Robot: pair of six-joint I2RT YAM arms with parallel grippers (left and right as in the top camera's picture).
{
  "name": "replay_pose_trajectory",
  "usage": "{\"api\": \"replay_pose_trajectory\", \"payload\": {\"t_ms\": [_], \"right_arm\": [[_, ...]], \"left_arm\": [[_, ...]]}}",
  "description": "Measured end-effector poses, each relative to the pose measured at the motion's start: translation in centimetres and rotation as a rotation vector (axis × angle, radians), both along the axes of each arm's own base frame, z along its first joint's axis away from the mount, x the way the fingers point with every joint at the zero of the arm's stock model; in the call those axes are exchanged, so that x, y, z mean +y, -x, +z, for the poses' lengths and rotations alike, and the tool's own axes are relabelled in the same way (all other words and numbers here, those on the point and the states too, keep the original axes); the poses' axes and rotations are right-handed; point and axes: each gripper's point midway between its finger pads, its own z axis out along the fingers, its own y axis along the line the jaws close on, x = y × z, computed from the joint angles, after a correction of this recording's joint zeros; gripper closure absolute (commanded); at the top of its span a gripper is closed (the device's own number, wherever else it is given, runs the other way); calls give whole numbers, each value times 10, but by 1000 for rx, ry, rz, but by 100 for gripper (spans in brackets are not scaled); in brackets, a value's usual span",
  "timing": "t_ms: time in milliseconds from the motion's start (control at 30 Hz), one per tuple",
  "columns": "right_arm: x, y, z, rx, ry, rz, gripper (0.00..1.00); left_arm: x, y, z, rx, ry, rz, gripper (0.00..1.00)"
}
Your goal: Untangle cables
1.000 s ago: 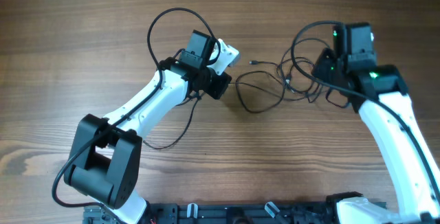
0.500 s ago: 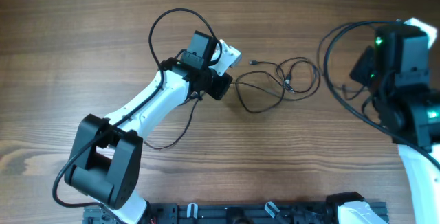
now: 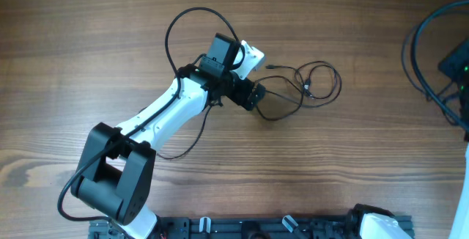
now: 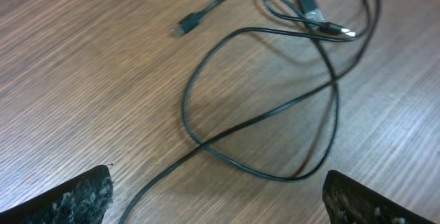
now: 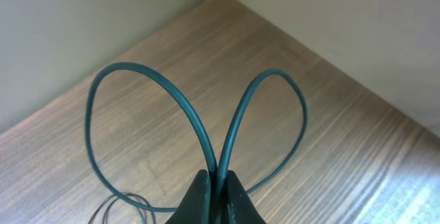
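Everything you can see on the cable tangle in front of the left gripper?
The cables are thin, black, rubbery-looking wires lying slack on the wooden table in loose overlapping loops. One small plug end lies free to the side, and more plugs sit where strands cross. The left gripper stands open over one strand and is not gripping it.
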Motion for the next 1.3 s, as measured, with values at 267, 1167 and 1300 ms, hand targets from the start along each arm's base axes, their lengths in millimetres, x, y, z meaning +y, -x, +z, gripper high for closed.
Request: {"api": "replay_pose_trajectory", "payload": {"t_ms": [267,1167,1300], "right_arm": [[-53,-69,-30,-11,2,-54,96],[-337,-176,-246,239,58,-118,96],[-298,-217,-244,178,29,-11,95]], "left_arm": [[19,-17,31,-84,-20,181,0],[-7,7,75,-59,123,254,0],[-12,10,75,-54,126,247,0]]}}
